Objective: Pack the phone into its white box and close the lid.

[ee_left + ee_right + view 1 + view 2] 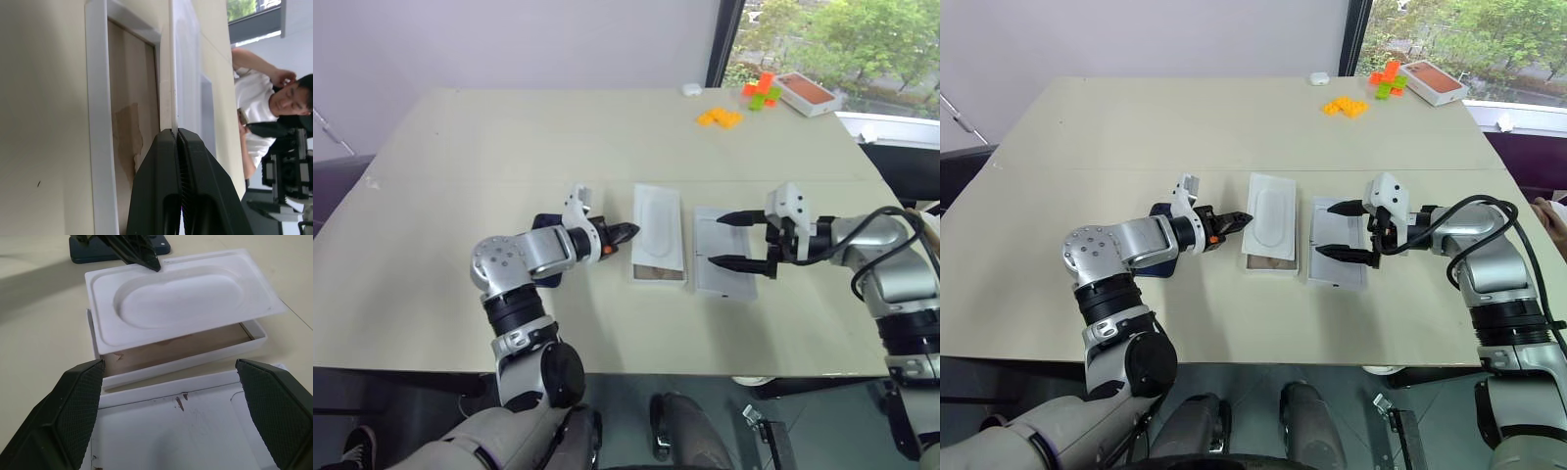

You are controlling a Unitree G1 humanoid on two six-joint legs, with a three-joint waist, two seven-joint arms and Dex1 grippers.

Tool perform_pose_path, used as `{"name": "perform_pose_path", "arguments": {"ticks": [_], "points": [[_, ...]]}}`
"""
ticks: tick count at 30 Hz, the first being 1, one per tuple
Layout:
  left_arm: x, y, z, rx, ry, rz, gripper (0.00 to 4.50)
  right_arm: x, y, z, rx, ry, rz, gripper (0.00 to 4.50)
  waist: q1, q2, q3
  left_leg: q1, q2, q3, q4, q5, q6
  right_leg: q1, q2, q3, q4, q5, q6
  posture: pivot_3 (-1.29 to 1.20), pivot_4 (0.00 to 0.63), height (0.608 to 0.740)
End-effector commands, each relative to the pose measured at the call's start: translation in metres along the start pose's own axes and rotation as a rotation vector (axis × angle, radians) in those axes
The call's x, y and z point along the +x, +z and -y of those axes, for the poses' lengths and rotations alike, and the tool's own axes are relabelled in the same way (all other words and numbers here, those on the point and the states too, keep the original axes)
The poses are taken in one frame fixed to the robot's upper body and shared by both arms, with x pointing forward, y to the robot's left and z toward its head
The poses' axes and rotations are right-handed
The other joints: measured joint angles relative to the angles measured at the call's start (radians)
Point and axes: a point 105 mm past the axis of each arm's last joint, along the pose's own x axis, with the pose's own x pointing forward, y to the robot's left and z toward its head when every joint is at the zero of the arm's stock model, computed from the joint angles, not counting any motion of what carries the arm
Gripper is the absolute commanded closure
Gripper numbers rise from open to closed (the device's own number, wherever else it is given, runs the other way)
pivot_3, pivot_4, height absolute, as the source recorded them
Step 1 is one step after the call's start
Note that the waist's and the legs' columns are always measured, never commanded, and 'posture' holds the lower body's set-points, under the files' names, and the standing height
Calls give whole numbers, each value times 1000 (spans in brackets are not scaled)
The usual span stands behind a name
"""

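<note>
Beige tabletop (460,196) by a window. White box (195,357) lies mid-table, a thin white insert (186,298) with oval recess held tilted over it; tan floor visible beneath. Lid (724,269) lies just right of it, inside up. Phone (88,254) lies left of box, under left arm. Left gripper (625,233) pinched together at insert's edge. Right gripper (740,240) spread wide over lid, empty.

From head height we look forward and down over the table (607,137), both eye views sharing it. Our left wrist camera sits close above the white box (95,122), sighting along its edge. Our right wrist camera faces the same box (195,357) from just beside it.
</note>
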Motion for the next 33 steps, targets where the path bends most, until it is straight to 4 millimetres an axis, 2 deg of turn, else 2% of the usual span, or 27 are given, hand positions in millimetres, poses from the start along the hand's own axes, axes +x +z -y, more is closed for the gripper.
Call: {"name": "perform_pose_path", "arguments": {"ticks": [1, 4, 8, 10, 14, 17, 20, 22, 24, 28, 30, 31, 33], "points": [[2, -5, 15, 37, -43, -7, 3546, 1, 14, 4, -56, -18, 37, 0, -2, 0, 0, 0, 0, 0, 0, 0, 0, 0, 0, 0, 0, 0, 0, 0, 150, 740], [1, -7, 17, 85, -33, -18, 2171, 3, 15, 5, -63, -17, 38, 0, -1, 0, 0, 0, 0, 0, 0, 0, 0, 0, 0, 0, 0, 0, 0, 0, 150, 740], [-3, -2, 17, 107, -31, -7, 2171, 6, 15, 7, -65, -23, 42, 0, -1, 0, 0, 0, 0, 0, 0, 0, -1, 0, 0, 0, 0, 0, 0, 0, 150, 740], [-12, 8, 14, 161, 7, 19, 2171, 10, 17, 7, -70, -22, 52, 0, -2, 0, 0, 0, 0, 0, 0, 0, -1, 0, 0, 0, 0, 0, 0, 0, 150, 740], [-27, 32, 19, 322, 7, 115, 2171, 20, 23, 10, -74, -49, 89, 0, -5, 0, 0, 1, 1, 0, -1, 1, -2, 0, 1, 0, 1, 0, 0, 0, 150, 740], [-46, 59, 23, 560, 20, 252, 2171, 36, 34, 12, -49, -90, 155, 0, -10, 0, 0, 2, 1, 0, -2, 2, -4, -1, 1, 0, 2, 1, -1, 0, 150, 740], [-62, 76, 21, 716, 17, 365, 2171, 56, 40, 6, -45, -116, 185, 0, -4, 0, 0, 2, 1, 0, -3, 3, -6, -1, 1, 0, 1, 1, -2, 0, 150, 740], [-75, 85, 18, 712, -11, 409, 2131, 71, 34, -2, -61, -109, 138, 536, -1, 0, 0, 1, 1, 0, -3, 3, -6, -1, 1, 0, 1, 1, -3, 0, 150, 740], [-84, 87, 19, 729, -54, 413, 2131, 80, 30, -2, -96, -135, 106, 1273, -2, 0, 0, 0, 1, -1, -3, 4, -5, -1, 1, 0, 0, 2, -3, 0, 150, 740], [-105, 88, 0, 830, -21, 395, 2131, 106, 36, 18, -131, -324, 73, 3278, -13, 0, 0, 0, 0, 1, -3, 4, -3, -2, 0, 1, 0, 2, -3, 0, 150, 740], [-108, 85, -9, 841, 7, 378, 2131, 118, 37, 18, -126, -350, 56, 4304, -11, 0, 0, 0, 1, 1, -4, 4, -3, -3, 1, 1, 0, 2, -3, 0, 150, 740], [-108, 84, -11, 846, 16, 371, 2131, 123, 34, 15, -147, -339, 32, 4460, -10, 0, 0, 0, 1, 1, -4, 4, -3, -3, 1, 1, 0, 2, -3, 0, 150, 740], [-108, 81, -13, 844, 21, 370, 2131, 131, 26, 6, -220, -303, -25, 4460, -1, 0, 0, -1, 1, 0, -4, 4, -2, -3, 1, 0, 0, 2, -3, 0, 150, 740]]}}
